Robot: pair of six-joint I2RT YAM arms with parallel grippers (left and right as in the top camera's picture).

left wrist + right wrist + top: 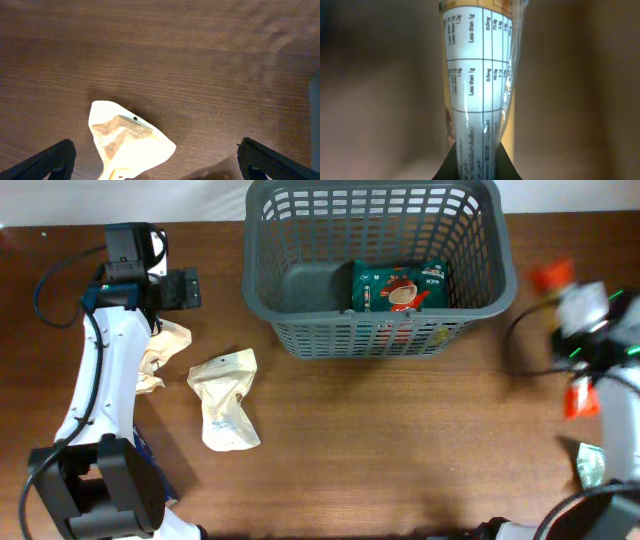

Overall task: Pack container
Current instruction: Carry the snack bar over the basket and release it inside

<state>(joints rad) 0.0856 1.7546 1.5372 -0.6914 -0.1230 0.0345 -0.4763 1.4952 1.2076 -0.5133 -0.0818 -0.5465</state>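
Seen from overhead, the dark grey container (pixel 372 337) stands at 12 o'clock on the brown wooden surface (pixel 400 445). A green packet (pixel 400 286) lies flat inside it, against the wall on the 6 o'clock side and towards the 3 o'clock end.

At 9 o'clock, the left tool (pixel 156 161) hangs with its two dark fingers (pixel 56 159) spread wide and nothing between them. Directly beneath it on the surface is a crumpled cream packet (pixel 127 145). In the overhead view a second cream packet (pixel 225 398) lies flat at 7 o'clock from the container, apart from the first.

At 3 o'clock the right arm (pixel 600 330) is blurred. Its wrist camera is filled by a labelled packet (pixel 475 75), printed with a white nutrition table and squeezed to a narrow strip in the grip of the right tool (pixel 476 172), whose dark fingertips show at the bottom of the frame. Another pale green packet (pixel 590 465) sits at the surface's edge near 4 o'clock, partly hidden by that arm.
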